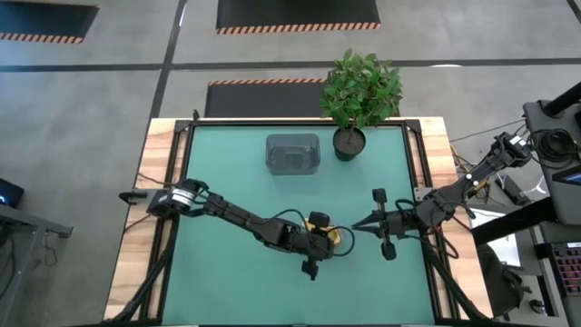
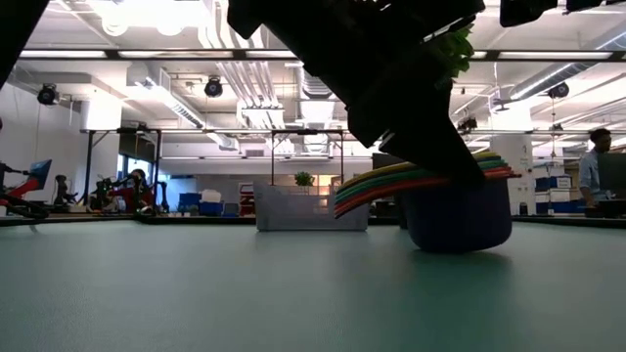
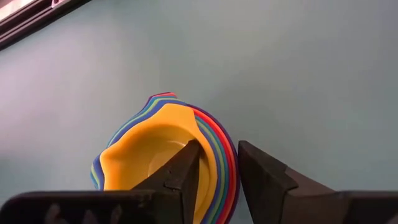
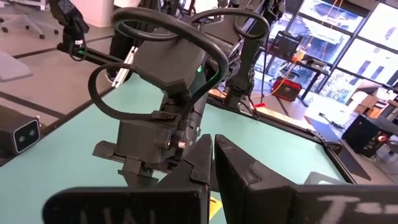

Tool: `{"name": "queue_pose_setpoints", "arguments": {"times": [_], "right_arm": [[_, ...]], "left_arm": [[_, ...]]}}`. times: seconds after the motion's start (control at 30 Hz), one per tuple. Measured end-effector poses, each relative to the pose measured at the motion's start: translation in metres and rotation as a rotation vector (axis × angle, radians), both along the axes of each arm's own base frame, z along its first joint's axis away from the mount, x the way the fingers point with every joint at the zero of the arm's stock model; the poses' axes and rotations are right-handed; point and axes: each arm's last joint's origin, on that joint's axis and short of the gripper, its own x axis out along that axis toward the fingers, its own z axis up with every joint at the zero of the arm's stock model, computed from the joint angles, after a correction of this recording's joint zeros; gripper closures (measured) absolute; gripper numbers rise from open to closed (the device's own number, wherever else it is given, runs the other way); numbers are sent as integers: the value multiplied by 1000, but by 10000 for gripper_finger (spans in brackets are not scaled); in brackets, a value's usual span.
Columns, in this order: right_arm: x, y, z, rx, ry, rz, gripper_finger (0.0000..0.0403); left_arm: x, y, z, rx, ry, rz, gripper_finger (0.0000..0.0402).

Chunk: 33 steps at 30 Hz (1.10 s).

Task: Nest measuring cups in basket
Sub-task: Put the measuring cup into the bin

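The measuring cups point(image 3: 155, 149) sit nested in one stack, yellow innermost and a dark blue one point(image 2: 458, 217) outermost, near the table's middle front. My left gripper point(image 3: 217, 149) is part open around this stack's wall. The translucent grey basket point(image 1: 292, 153) stands on its base at the far middle of the mat and also shows in the low view point(image 2: 311, 208). My right gripper point(image 1: 356, 225) hovers shut just right of the stack, holding nothing. My left gripper straddles the stacked rims and walls point(image 3: 225, 163) on one side of the cups. One finger point(image 3: 183, 168) is inside the yellow cup and the other point(image 3: 264, 171) is outside the stack. The fingers slant down from the table's left. The stack is tilted; its base point(image 2: 460, 244) touches the mat.
A leafy plant point(image 1: 360, 91) in a dark round pot point(image 1: 349, 143) stands right beside the basket at the far edge. Green mat point(image 1: 236, 272) lies bare to the left and front. People and desks show in the room beyond the table.
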Motion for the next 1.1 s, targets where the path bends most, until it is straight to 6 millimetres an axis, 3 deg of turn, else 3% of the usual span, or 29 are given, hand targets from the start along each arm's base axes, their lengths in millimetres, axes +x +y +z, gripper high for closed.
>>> {"name": "queue_pose_setpoints", "arguments": {"times": [0.6, 0.77, 1.1], "right_arm": [[-2, -1, -1, 2, 15, 2, 394], [-2, -1, -1, 2, 15, 2, 394], [-2, -1, -1, 5, 19, 1, 394]], "left_arm": [[-3, 1, 10, -3, 3, -3, 325], [0, 2, 6, -142, 32, -46, 323], [3, 5, 2, -122, 31, -114, 252]]}}
